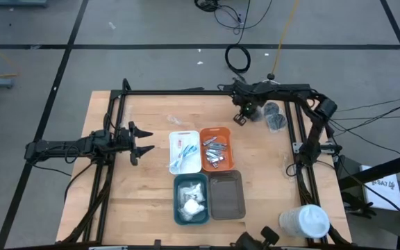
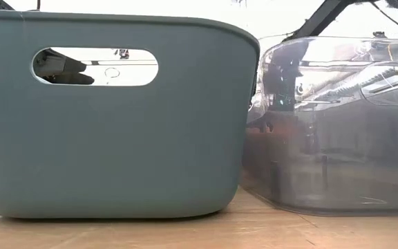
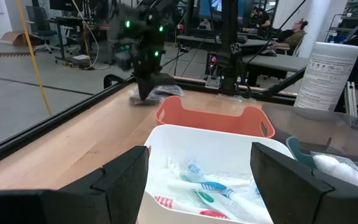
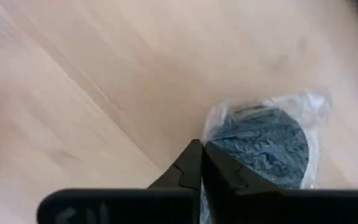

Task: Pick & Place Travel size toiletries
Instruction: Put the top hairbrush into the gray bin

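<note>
Right tool pinching wrapped grey piece

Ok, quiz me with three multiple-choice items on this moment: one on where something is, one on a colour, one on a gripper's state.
1. Where is the right gripper?
A. Over the grey tray
B. At the far edge of the table, next to the dark grey wrapped pieces
C. Beside the big cup

2. Which tray holds the silver metallic pieces?
A. Orange
B. Teal
C. White

3. How do the right gripper's fingers stand?
A. Wide open over bare wood
B. Out of sight
C. Shut, tips at the clear wrapper of a dark grey piece

Answers:
1 B: the high view shows it down at the far edge, left of the dark grey wrapped pieces.
2 A: they lie in the orange tray.
3 C: the right wrist view shows the fingertips together at the edge of the wrapper of the dark grey piece.
</note>
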`<action>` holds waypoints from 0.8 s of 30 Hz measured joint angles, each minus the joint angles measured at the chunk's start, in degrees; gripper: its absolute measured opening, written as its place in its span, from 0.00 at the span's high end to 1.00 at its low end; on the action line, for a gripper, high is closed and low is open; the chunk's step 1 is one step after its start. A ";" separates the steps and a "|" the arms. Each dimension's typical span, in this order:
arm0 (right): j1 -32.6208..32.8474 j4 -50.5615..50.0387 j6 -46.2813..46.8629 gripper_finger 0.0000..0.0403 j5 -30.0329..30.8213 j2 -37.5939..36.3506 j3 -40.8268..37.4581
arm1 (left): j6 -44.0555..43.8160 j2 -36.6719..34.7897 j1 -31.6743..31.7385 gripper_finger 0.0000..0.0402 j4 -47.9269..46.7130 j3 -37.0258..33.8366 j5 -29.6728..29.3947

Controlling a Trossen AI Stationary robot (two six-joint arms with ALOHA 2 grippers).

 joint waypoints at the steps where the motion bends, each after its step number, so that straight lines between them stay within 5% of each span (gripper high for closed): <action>1: 0.40 0.34 0.02 1.00 0.05 -1.08 0.00 | -0.01 0.00 0.00 0.32 0.02 0.00 0.00; 15: 9.10 1.29 -0.14 1.00 1.40 -19.35 0.11 | 0.00 0.00 0.02 0.32 0.00 0.00 0.00; 24: 22.20 0.60 0.84 1.00 -1.39 -29.26 0.15 | 0.02 0.00 0.00 0.32 0.02 0.00 0.00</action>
